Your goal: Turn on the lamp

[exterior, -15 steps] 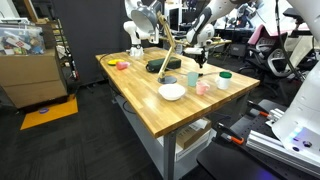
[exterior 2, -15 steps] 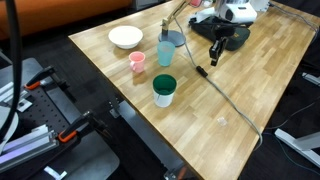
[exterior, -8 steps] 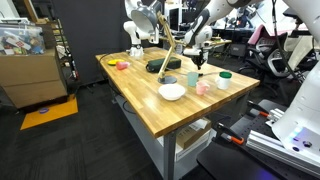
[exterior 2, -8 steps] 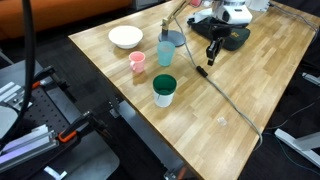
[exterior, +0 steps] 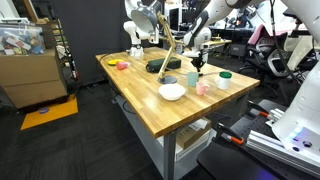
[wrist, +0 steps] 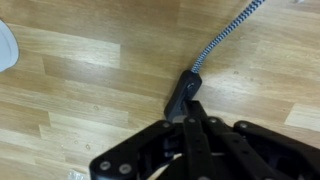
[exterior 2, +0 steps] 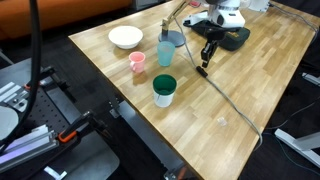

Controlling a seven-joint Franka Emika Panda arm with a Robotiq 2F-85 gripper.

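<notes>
The lamp stands on the wooden table [exterior 2: 250,90], with its flat grey base [exterior 2: 233,38] beside the gripper and its thin tan arm [exterior: 170,55] rising above. Its braided cord [wrist: 225,38] runs across the table to a black inline switch [wrist: 182,95]. The switch also shows in an exterior view [exterior 2: 201,70]. My gripper [wrist: 192,120] is shut and empty. Its closed fingertips point down at the switch and are just above its near end. The gripper shows in both exterior views [exterior 2: 205,60] [exterior: 198,62].
A white bowl [exterior 2: 125,37], a light blue cup [exterior 2: 165,52], a pink cup [exterior 2: 138,62] and a green-rimmed cup [exterior 2: 164,90] stand near the table edge beside the switch. A grey disc [exterior 2: 174,38] is the lamp's base. Small items [exterior: 120,65] sit at the far corner.
My gripper has moved down and along the cord toward the inline switch. It stays shut.
</notes>
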